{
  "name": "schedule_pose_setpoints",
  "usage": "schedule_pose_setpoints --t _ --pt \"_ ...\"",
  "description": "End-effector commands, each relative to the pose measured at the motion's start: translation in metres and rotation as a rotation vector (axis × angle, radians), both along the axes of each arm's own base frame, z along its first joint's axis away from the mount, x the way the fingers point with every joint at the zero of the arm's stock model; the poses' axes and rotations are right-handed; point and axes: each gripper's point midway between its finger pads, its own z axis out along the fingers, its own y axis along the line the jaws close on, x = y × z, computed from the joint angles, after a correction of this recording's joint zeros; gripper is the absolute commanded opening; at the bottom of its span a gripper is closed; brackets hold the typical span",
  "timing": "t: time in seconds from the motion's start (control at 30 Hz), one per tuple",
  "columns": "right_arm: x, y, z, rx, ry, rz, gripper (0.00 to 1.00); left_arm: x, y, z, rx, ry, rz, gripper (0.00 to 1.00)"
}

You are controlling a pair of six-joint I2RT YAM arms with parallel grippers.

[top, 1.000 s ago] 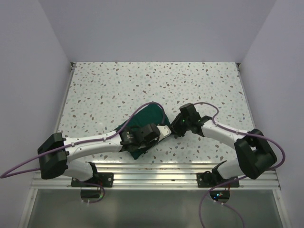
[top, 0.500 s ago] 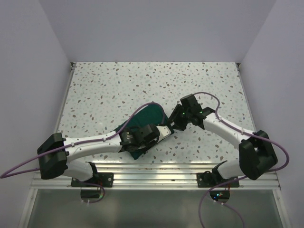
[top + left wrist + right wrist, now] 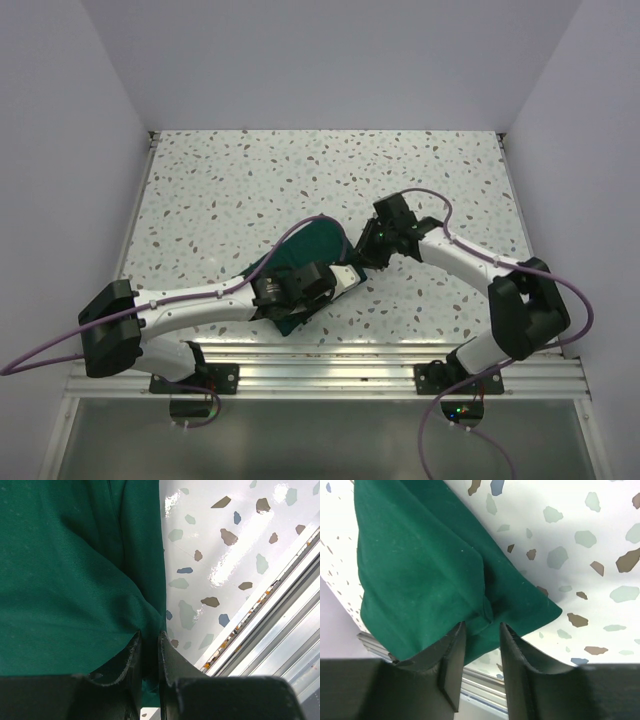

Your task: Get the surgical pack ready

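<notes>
One green cloth [image 3: 312, 246], folded into a bundle, lies on the speckled table [image 3: 230, 180] near the front edge. Both of the two grippers are at it. The left gripper [image 3: 149, 636] is clamped on a thin fold at the cloth's edge. The right gripper [image 3: 482, 625] hovers over a bunched corner with its jaws partway apart, and a grip cannot be confirmed. From overhead the left arm covers much of the cloth, and the bundle's inside is hidden.
</notes>
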Motion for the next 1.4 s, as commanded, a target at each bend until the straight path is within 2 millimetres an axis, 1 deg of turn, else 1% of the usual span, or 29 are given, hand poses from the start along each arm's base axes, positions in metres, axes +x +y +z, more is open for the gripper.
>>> schedule_pose_setpoints --t 0.0,0.37,0.47,0.5,0.6,0.67,0.77,0.83,0.87,0.9,0.97,1.0,1.03,1.13,1.2,1.23,1.3,1.37 --pt "0.005 0.005 0.001 0.022 -0.032 0.028 0.32 -0.005 -0.010 0.007 -0.052 0.018 -0.005 0.00" --pt "0.009 0.010 -0.019 0.011 -0.003 0.056 0.27 -0.006 -0.011 0.005 -0.052 0.024 -0.007 0.00" --pt "0.007 0.008 -0.019 0.006 0.006 0.056 0.14 -0.006 -0.011 0.003 -0.048 0.029 -0.005 0.00" --pt "0.005 0.006 -0.018 -0.001 0.005 0.059 0.06 -0.007 -0.010 0.002 -0.045 0.031 -0.004 0.00" --pt "-0.003 -0.003 -0.016 -0.024 0.011 0.063 0.00 -0.008 -0.009 0.001 -0.039 0.036 -0.003 0.00" --pt "-0.011 -0.013 -0.019 -0.048 0.034 0.068 0.00 -0.008 -0.007 -0.002 -0.029 0.042 -0.002 0.00" --pt "-0.015 -0.031 -0.018 -0.064 0.025 0.068 0.00 -0.011 -0.002 -0.010 0.002 0.059 -0.001 0.00" --pt "-0.023 -0.043 -0.023 -0.052 0.067 0.078 0.00 -0.012 0.002 -0.014 0.022 0.066 0.011 0.00" --pt "-0.024 -0.048 -0.025 -0.057 0.073 0.083 0.00 -0.012 0.001 -0.014 0.023 0.070 0.011 0.00" --pt "-0.023 -0.050 -0.024 -0.049 0.063 0.109 0.00 -0.014 0.002 -0.015 0.027 0.077 0.010 0.00" --pt "-0.027 -0.048 -0.030 -0.036 0.091 0.153 0.00 -0.015 0.001 -0.016 0.025 0.084 0.008 0.00" --pt "-0.027 -0.046 -0.029 -0.033 0.087 0.193 0.00 -0.015 0.002 -0.017 0.028 0.087 0.010 0.00" --pt "-0.032 -0.039 -0.033 0.003 0.121 0.226 0.00 -0.015 0.002 -0.019 0.037 0.091 0.009 0.00" --pt "-0.037 -0.036 -0.035 0.023 0.142 0.272 0.00 -0.016 0.003 -0.023 0.056 0.101 0.007 0.00" --pt "-0.041 -0.039 -0.038 0.008 0.157 0.294 0.00 -0.019 0.006 -0.025 0.068 0.113 0.004 0.01" --pt "-0.043 -0.040 -0.038 0.005 0.159 0.296 0.00 -0.019 0.006 -0.026 0.069 0.117 0.006 0.14" --pt "-0.046 -0.040 -0.037 0.013 0.156 0.318 0.00 -0.021 0.007 -0.025 0.069 0.123 0.007 0.20" --pt "-0.051 -0.036 -0.036 0.040 0.166 0.340 0.00 -0.023 0.003 -0.019 0.039 0.133 0.003 0.42"
